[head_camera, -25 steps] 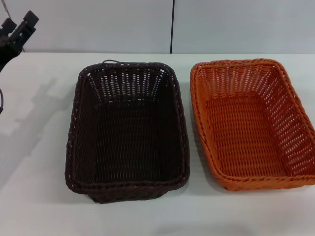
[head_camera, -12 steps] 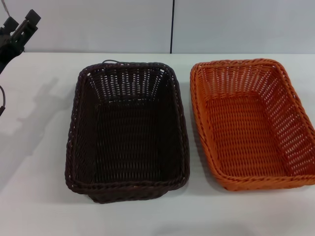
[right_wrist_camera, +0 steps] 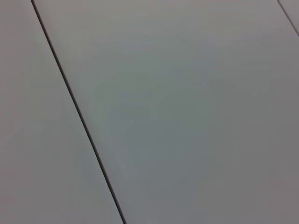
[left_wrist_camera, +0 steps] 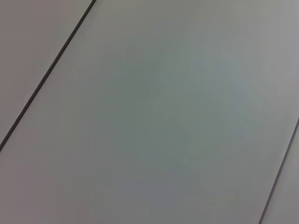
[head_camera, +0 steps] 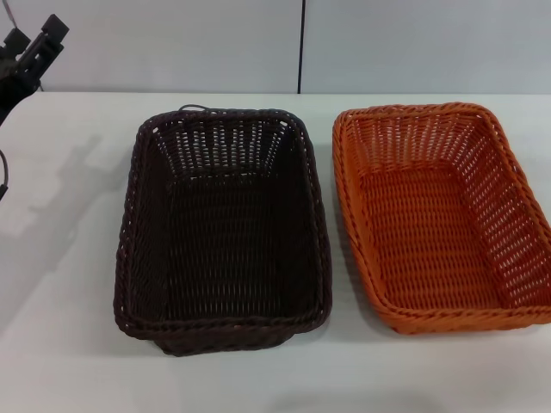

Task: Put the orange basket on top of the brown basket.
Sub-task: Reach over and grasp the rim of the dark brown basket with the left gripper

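While the orange basket (head_camera: 441, 219) sits just beside the brown basket (head_camera: 224, 231) on the white counter (head_camera: 69, 258), the left tool (head_camera: 30, 52) hangs far left, grip state unreadable.

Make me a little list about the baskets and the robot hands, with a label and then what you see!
orange basket: on the white table, on the robot's right side, empty
brown basket: beside the orange one, on its left, a narrow gap between them, empty
stacked yet: no, both sit on the table
left end effector: raised at the far left edge, away from both baskets, holding nothing
right end effector: not in view
wrist views: only plain grey panels with dark seams
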### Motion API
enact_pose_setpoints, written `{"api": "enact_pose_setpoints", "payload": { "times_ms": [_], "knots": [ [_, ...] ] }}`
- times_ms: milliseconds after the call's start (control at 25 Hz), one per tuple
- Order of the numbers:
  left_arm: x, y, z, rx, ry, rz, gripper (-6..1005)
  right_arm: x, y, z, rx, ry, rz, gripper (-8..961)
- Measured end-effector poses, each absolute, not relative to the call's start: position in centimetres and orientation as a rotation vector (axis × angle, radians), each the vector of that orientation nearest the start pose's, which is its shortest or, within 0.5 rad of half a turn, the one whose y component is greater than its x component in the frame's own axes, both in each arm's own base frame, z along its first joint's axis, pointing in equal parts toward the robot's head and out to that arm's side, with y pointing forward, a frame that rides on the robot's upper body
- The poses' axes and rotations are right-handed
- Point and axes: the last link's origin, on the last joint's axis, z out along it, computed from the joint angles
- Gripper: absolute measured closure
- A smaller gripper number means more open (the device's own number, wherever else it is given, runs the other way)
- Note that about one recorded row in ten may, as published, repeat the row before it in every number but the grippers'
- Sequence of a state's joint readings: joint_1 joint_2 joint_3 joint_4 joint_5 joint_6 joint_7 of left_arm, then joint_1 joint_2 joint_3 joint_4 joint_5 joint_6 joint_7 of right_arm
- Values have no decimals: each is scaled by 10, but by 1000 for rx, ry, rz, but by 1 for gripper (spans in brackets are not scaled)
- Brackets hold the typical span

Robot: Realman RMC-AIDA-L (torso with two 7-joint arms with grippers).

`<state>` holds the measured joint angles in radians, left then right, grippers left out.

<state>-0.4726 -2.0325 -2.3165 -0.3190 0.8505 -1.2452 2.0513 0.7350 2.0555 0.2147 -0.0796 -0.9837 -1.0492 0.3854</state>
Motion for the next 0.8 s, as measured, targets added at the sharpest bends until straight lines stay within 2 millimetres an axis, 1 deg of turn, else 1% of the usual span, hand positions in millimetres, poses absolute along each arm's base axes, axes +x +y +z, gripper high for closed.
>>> {"api": "enact_pose_setpoints", "payload": {
  "times_ms": [160,240,800],
  "knots": [
    [-305,368,65,-1650,-804,-1254,138,334,409,92,-963,774,928,335],
    [-306,368,66,-1652,-801,-1250,138,332,408,93,-948,769,961,336],
    [-309,367,68,-1652,-806,-1242,138,327,409,92,-960,757,977,335]
  ]
}}
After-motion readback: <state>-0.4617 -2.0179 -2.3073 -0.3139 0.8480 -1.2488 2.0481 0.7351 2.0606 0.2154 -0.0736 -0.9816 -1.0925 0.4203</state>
